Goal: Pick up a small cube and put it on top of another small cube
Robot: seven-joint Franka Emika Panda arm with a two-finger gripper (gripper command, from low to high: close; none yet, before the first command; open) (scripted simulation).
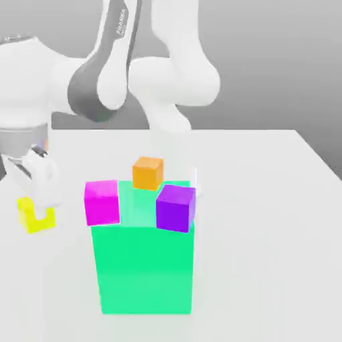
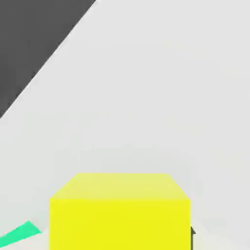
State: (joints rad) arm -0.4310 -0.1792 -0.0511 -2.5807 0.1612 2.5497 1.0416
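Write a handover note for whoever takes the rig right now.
Gripper: at the exterior view's left, jaws closed on the yellow cube.
Job's things: yellow cube in the jaws, beside the green block. Magenta cube, orange cube and purple cube sit at the green block's top; which one is the target, the task does not say.
Done: yellow cube gripped.
Left: confirm the target, carry the yellow cube over it, set it down, release.
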